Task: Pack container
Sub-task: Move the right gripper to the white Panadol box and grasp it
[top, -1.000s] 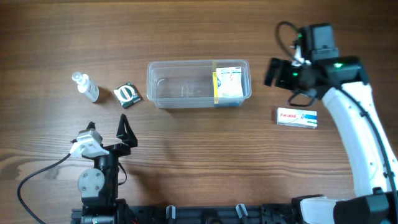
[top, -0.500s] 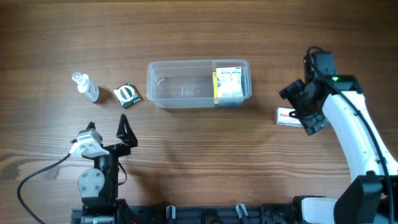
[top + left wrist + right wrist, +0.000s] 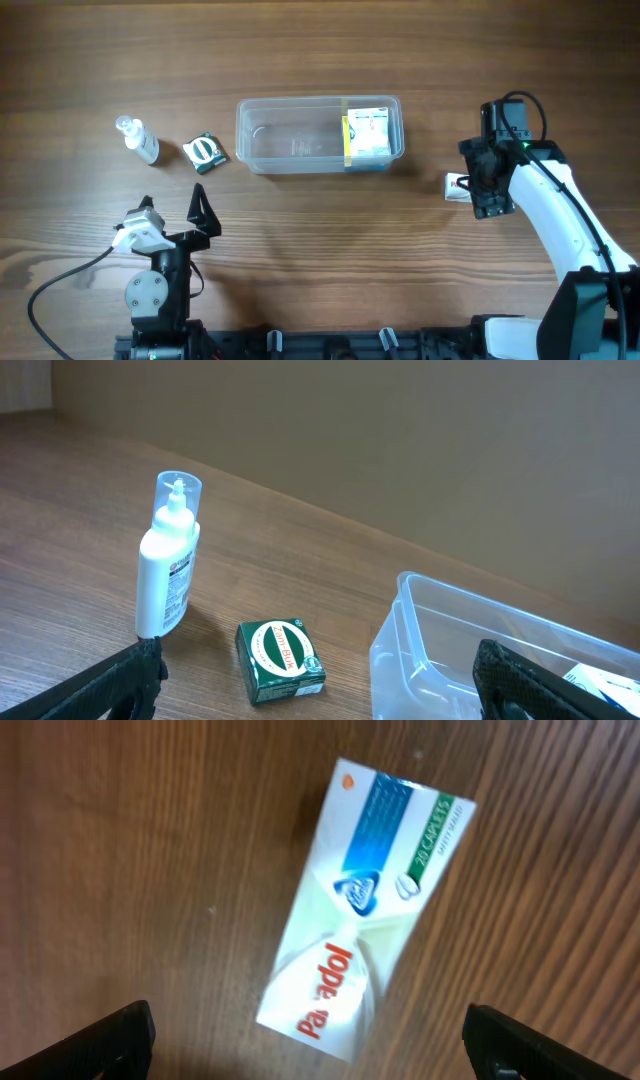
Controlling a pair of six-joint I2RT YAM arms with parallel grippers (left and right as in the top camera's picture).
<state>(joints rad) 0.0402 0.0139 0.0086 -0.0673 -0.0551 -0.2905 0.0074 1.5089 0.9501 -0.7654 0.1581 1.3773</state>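
The clear plastic container (image 3: 300,135) lies at the table's middle back with a yellow-and-white box (image 3: 368,133) in its right end; it also shows in the left wrist view (image 3: 480,650). My right gripper (image 3: 487,190) hangs open right above the white Panadol box (image 3: 365,910), which lies flat on the wood; only its left end (image 3: 455,186) shows from overhead. My left gripper (image 3: 172,208) is open and empty near the front left. A green Zam-Buk box (image 3: 205,151) (image 3: 280,660) and a small white bottle (image 3: 138,139) (image 3: 168,560) stand left of the container.
The wooden table (image 3: 320,250) fills the view. A beige wall (image 3: 400,440) stands behind it. A black cable (image 3: 60,280) runs from the left arm's base at the front.
My right arm has swung from beside the container's right end down and forward, and now sits over the Panadol box. The left arm has not moved.
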